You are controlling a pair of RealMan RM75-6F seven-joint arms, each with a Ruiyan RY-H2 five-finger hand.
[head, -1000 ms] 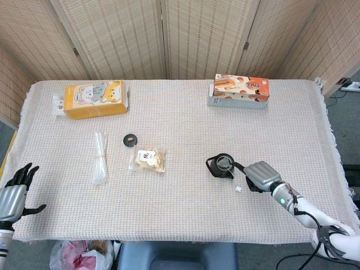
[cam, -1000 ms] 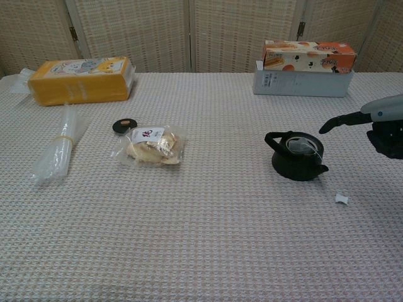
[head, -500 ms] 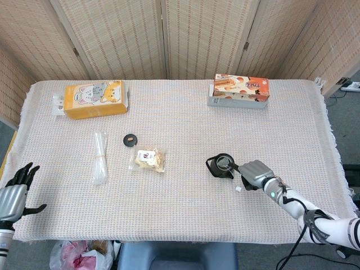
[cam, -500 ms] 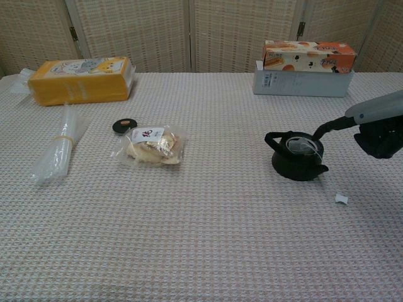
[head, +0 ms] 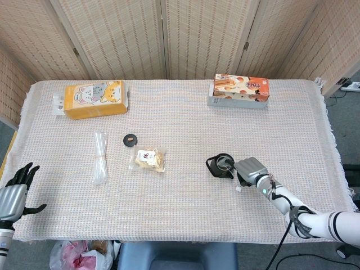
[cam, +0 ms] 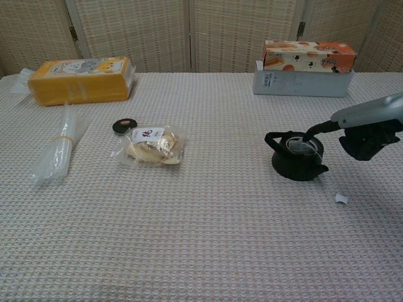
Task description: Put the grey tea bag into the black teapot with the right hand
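Note:
The black teapot (head: 220,166) (cam: 295,158) stands open-topped right of the table's middle. The grey tea bag (cam: 300,146) lies inside it, and its small white tag (cam: 340,199) (head: 238,188) rests on the cloth to the pot's right. My right hand (head: 251,170) (cam: 365,131) is just right of the pot, most fingers curled in. One straight finger (cam: 317,129) reaches over the rim onto the tea bag. My left hand (head: 15,193) hovers with fingers spread at the table's front left corner, seen only in the head view.
A black round lid (head: 130,139) (cam: 124,126) and a clear snack bag (head: 148,159) lie left of centre. A plastic sleeve (head: 100,157) lies further left. A yellow box (head: 95,98) stands back left, an orange box (head: 238,91) back right.
My right hand has slid left toward the teapot, bringing its straight finger from beside the pot to over the opening. The left hand has stayed still.

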